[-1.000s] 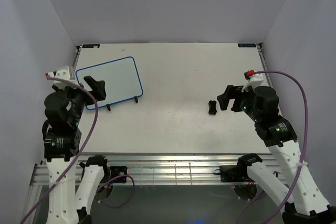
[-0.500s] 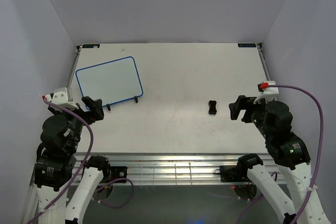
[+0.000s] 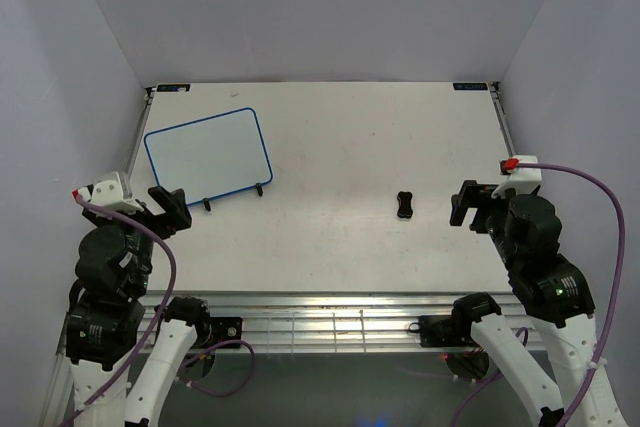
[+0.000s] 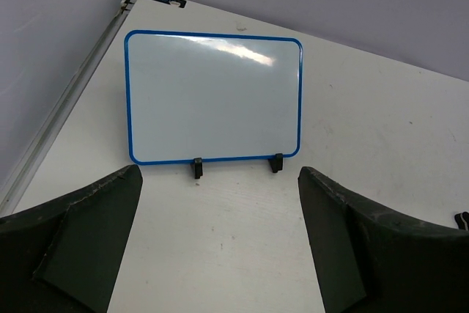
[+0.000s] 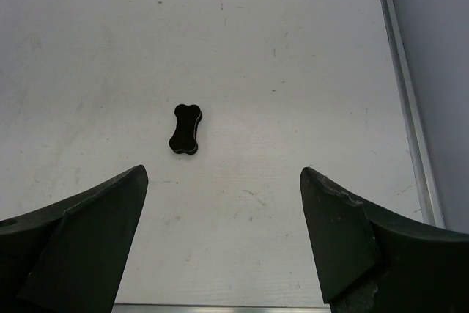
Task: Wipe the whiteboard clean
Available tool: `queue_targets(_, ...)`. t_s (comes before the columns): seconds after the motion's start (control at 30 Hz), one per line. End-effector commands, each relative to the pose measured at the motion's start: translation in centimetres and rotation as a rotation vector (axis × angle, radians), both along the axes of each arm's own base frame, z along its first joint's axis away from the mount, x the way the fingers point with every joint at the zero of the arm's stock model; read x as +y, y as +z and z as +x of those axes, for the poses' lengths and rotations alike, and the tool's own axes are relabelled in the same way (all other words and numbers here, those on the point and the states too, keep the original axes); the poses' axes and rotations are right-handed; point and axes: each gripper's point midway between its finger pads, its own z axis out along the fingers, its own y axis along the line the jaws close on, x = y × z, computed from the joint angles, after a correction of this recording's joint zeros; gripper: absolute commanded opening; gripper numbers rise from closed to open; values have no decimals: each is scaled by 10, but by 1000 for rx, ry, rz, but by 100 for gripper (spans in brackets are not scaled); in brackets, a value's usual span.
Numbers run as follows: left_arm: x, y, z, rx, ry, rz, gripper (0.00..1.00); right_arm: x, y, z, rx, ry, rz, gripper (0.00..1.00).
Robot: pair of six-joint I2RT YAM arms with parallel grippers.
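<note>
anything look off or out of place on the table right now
Nothing is damaged or spilled. The whiteboard is propped on its stand at the far left, turned slightly askew to the edges of the table, and its face shows no writing. The eraser lies alone right of centre, touching nothing.

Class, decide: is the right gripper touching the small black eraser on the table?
Apart. The right wrist view shows the eraser lying ahead of the open right gripper, with bare table between them.

Small black eraser [image 5: 185, 130] on white table [image 3: 360, 137]
</note>
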Motion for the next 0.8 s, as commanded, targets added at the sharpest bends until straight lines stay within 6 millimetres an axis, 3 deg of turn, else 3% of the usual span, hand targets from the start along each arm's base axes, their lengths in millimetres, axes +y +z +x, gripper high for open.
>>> queue_targets(0.0, 2, 0, 4, -12, 6, 25, 98, -4, 22, 1, -82, -6, -6, 90)
queue_targets(0.4, 6, -10, 9, -19, 32, 35, 98, -1, 23, 4, -101, 13, -10, 90)
queue_targets(0.77, 4, -6, 8, -43, 17, 46, 98, -1, 27, 3, -107, 20, -17, 90)
